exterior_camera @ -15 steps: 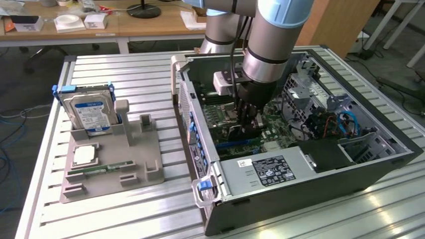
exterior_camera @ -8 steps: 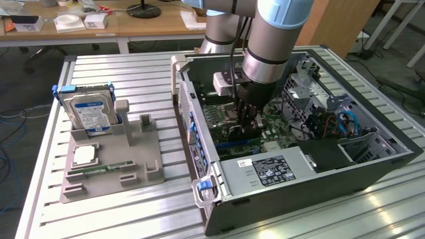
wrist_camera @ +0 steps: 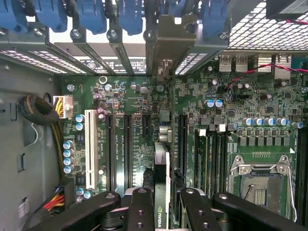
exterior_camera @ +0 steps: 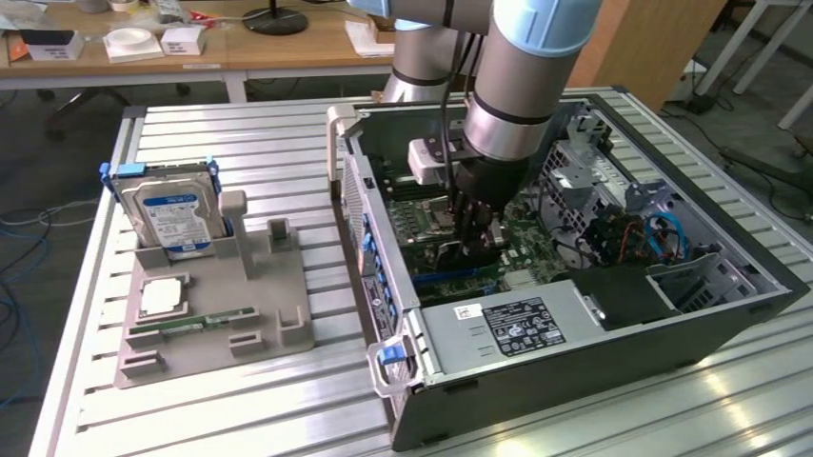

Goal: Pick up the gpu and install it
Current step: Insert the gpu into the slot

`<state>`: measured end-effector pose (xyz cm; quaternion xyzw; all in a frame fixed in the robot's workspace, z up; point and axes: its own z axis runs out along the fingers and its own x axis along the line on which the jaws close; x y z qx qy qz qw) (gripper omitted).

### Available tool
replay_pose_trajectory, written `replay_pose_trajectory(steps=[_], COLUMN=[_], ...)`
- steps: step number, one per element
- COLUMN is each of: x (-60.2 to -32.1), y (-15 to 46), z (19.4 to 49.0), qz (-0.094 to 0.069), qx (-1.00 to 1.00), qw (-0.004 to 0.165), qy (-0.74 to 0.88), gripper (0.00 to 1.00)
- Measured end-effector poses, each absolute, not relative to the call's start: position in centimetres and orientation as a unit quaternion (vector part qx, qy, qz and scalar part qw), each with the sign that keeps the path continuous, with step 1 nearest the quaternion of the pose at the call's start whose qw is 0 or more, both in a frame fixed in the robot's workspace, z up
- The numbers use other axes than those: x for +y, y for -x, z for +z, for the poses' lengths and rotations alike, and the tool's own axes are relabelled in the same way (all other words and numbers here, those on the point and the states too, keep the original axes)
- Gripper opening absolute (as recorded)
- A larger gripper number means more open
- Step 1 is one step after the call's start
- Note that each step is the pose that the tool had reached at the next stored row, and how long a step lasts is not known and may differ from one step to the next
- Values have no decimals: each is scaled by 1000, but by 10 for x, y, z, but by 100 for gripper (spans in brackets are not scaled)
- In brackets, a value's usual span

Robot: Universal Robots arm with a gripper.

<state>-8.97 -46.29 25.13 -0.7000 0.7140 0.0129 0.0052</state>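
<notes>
My gripper (exterior_camera: 467,228) reaches down inside the open computer case (exterior_camera: 711,328), over the green motherboard (exterior_camera: 432,214). It is shut on the gpu (wrist_camera: 160,166), a thin dark card seen edge-on between the two black fingers (wrist_camera: 140,209), with a green logo on its top edge. The card stands upright above the board's long black expansion slots (wrist_camera: 129,144). Its metal bracket (wrist_camera: 164,45) lies against the case's rear slot openings. In the exterior view the gpu (exterior_camera: 460,253) is a dark shape under the gripper. Whether its edge sits in a slot I cannot tell.
A grey fixture (exterior_camera: 216,305) on the slatted table (exterior_camera: 228,409) holds an upright hard drive (exterior_camera: 175,214), a processor chip (exterior_camera: 163,297) and a green memory stick (exterior_camera: 190,326). Inside the case are the power supply (exterior_camera: 508,326), an empty processor socket (wrist_camera: 257,185), a white slot (wrist_camera: 89,139) and blue latches (wrist_camera: 91,14).
</notes>
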Motion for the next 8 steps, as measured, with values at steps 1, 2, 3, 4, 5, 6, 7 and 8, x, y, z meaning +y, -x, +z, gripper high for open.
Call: replay_pose_trajectory(steps=[1, 2, 3, 4, 5, 6, 7, 8], x=[-463, -463, -463, -463, -463, -463, -463, -463], y=[90, 90, 90, 90, 90, 90, 90, 90], z=[251, 251, 251, 251, 251, 251, 251, 251], qz=[13, 13, 13, 13, 13, 13, 13, 13], qx=[714, 714, 714, 714, 714, 714, 714, 714], qw=[5, 5, 5, 5, 5, 5, 5, 5], qy=[700, 700, 700, 700, 700, 700, 700, 700], gripper=[26, 26, 26, 26, 26, 26, 26, 26])
